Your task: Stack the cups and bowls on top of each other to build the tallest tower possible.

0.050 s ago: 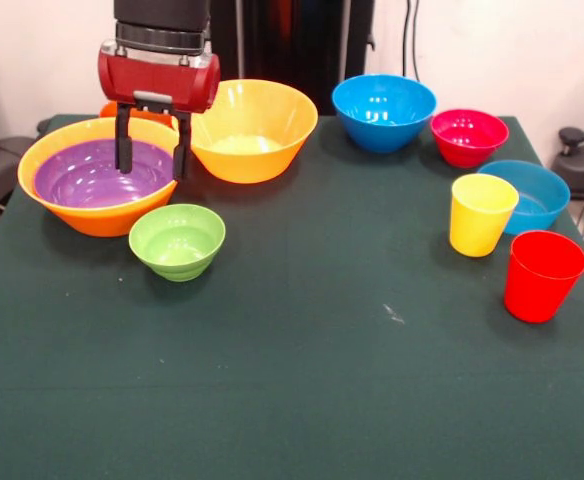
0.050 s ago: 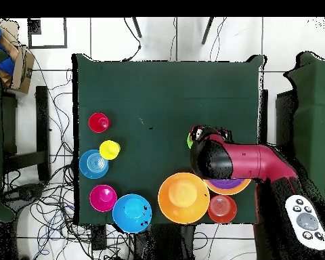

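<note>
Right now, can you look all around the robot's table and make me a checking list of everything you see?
Surface: dark green table, one small pale mark.
Job's things: purple bowl nested in a yellow-orange bowl; second yellow-orange bowl beside it; green bowl in front; two blue bowls, pink-red bowl, yellow cup, red cup; small orange bowl seen from overhead.
Clutter: nothing seen.
Grippers: gripper over the green bowl, fingers apart, holding nothing.
Cables: many on the floor.
Surroundings: remote-like controller, box.
</note>
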`<action>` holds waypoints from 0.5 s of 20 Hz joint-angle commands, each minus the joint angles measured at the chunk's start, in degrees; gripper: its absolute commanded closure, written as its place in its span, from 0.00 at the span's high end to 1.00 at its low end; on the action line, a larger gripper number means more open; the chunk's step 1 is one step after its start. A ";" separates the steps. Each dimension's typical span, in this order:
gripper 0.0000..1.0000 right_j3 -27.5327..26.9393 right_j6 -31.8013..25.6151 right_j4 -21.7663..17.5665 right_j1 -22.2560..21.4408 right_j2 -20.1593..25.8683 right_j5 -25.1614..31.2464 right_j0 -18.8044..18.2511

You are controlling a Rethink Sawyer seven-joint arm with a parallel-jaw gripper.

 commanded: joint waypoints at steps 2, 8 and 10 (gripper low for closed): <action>1.00 -3.92 2.08 -0.49 2.11 -1.32 5.04 3.26; 1.00 -5.38 2.39 -0.71 3.11 -2.96 4.66 4.82; 1.00 -5.54 2.22 -0.40 3.19 -3.11 4.93 4.96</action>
